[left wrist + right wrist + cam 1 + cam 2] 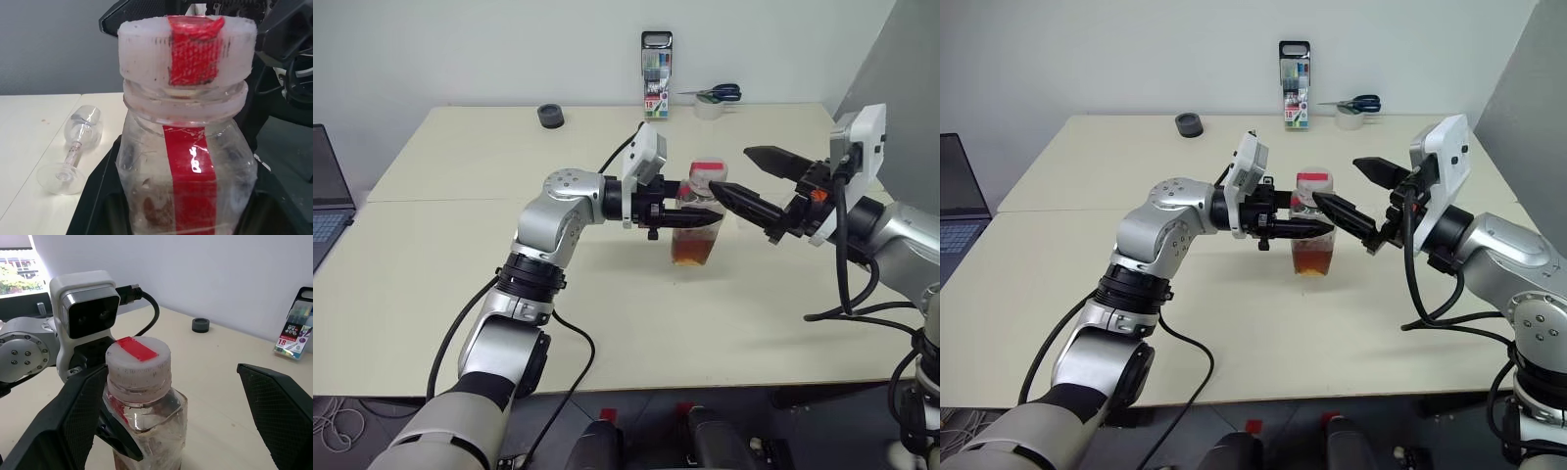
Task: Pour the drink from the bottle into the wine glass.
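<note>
One bottle (696, 217), clear plastic, upright, white cap (138, 360) with a red strip across the top and a red strip running down the body. The drink (1313, 257), amber-red, fills the lower part only; the upper part is clear. The bottle sits near mid-table, lifted or resting I cannot tell.

Left gripper (1307, 227) reaches in level from the left, its two black fingers clamped on the bottle's body just under the neck. Right gripper (756, 178) comes from the right with its jaws wide apart, one finger (744, 205) low beside the bottle's shoulder, the other higher and on the far side, neither closed on the cap.

One wine glass (74, 152), clear, lying on its side on the table (460, 166), bowl empty, foot toward the left wrist camera. From the head views it cannot be made out behind the bottle and fingers.

Far edge of the table: one pack of markers (1295, 84) standing upright, one dark round ring (1189, 124) to its left, one roll of tape (709, 108) with one pair of blue-handled scissors (721, 93) on it to the right. One laptop (325, 196) at the left edge.

Right wrist view gives the cap top, the left wrist's camera housing (89, 303), the ring and marker pack beyond. Left wrist view gives the bottle's red strip close up.
</note>
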`<control>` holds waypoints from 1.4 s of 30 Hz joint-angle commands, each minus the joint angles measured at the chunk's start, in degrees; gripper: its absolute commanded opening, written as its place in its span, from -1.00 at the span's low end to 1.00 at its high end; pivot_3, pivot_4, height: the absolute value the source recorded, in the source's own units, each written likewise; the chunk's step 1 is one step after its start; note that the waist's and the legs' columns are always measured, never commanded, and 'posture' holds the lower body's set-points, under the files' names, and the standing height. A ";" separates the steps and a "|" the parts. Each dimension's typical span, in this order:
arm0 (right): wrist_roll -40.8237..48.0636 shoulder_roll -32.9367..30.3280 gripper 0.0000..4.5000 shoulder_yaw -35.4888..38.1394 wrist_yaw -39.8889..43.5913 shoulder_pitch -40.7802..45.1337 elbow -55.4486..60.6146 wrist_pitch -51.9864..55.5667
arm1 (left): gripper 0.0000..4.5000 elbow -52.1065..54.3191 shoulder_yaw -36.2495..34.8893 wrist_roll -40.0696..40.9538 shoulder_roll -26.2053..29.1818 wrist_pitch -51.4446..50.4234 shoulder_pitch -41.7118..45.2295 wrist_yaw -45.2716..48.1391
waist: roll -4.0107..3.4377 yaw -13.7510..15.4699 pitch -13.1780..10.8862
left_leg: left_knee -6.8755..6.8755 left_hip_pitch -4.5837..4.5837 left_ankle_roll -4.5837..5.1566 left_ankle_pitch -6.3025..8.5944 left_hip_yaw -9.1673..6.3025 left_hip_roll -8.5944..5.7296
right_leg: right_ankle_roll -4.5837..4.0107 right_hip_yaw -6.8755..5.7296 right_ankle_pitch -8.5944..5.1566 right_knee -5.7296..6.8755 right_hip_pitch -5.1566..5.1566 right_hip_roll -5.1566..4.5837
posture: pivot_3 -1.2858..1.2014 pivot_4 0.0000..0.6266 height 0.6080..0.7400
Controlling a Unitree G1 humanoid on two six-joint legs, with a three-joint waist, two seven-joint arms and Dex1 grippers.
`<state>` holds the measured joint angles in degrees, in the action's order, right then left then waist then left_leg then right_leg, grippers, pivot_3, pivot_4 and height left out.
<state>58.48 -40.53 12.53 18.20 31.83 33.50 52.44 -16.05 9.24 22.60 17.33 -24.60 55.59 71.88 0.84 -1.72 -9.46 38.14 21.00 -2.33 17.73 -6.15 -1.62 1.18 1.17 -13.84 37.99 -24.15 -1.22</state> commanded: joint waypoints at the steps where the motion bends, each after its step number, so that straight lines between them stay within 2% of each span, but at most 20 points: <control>1: 2.26 -0.78 0.99 2.28 -0.58 0.02 1.85 0.15 | -0.18 2.21 -0.72 0.93 -0.38 0.89 1.61 0.32 | 0.00 0.00 0.00 | 0.00 0.00 0.00 0.00 0.00 0.00 | 0.00 0.00 0.00 0.00 0.00 0.00 | 0.03 -0.52 1.00; 9: 8.91 0.66 0.99 1.53 -2.81 2.00 1.51 0.75 | -0.18 1.80 -0.70 0.61 -0.06 1.06 1.49 0.51 | 0.00 -0.01 0.00 | 0.00 0.00 0.00 0.00 -0.01 0.00 | 0.00 0.00 0.00 0.00 0.00 0.00 | 0.03 -0.52 1.00; 18: 2.45 4.54 0.99 -4.25 -3.12 4.76 -0.50 -2.02 | -0.18 1.43 -0.65 0.56 -0.23 0.90 2.26 0.56 | 0.00 -0.02 0.00 | 0.01 0.00 -0.01 0.00 -0.02 -0.01 | 0.00 -0.01 0.00 0.00 0.00 0.00 | 0.03 -0.52 1.00; 26: 0.57 7.18 0.99 -4.84 -3.08 5.38 -1.04 -2.86 | -0.18 1.63 -0.60 0.52 0.03 0.70 2.39 0.74 | 0.00 -0.02 0.00 | 0.01 0.00 -0.01 -0.01 -0.03 0.00 | 0.00 -0.01 0.00 0.01 -0.01 0.00 | 0.03 -0.52 1.00; 29: 0.50 7.84 0.73 -4.56 -3.35 5.82 -1.29 -2.93 | -0.18 1.50 -0.58 0.46 0.02 0.75 2.45 0.75 | 0.00 -0.02 0.00 | 0.01 0.00 -0.01 -0.01 -0.02 0.00 | 0.00 0.00 0.00 0.01 -0.01 0.00 | 0.03 -0.52 1.00; 35: 0.19 7.83 -0.20 -4.52 -3.11 5.79 -1.24 -2.87 | -0.18 1.21 -0.58 0.47 -0.18 0.81 2.71 0.73 | 0.00 -0.03 0.00 | 0.01 0.00 -0.01 -0.01 -0.03 0.00 | 0.00 -0.01 0.00 0.01 0.00 0.00 | 0.03 -0.52 1.00; 42: -3.16 6.32 -0.21 -4.02 -1.93 6.98 -1.72 -4.35 | -0.18 1.10 -0.50 0.39 -0.32 0.93 2.73 0.66 | 0.00 -0.03 0.00 | 0.01 0.00 -0.01 0.00 -0.03 0.00 | 0.00 -0.01 0.00 0.01 0.00 0.00 | 0.03 -0.52 1.00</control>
<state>57.13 -33.03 7.13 15.78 36.89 31.10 50.24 -16.18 9.24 22.47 17.22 -24.53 56.11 72.08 0.84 -1.75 -9.46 38.15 21.01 -2.33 17.73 -6.18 -1.62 1.18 1.16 -13.84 38.00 -24.15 -1.22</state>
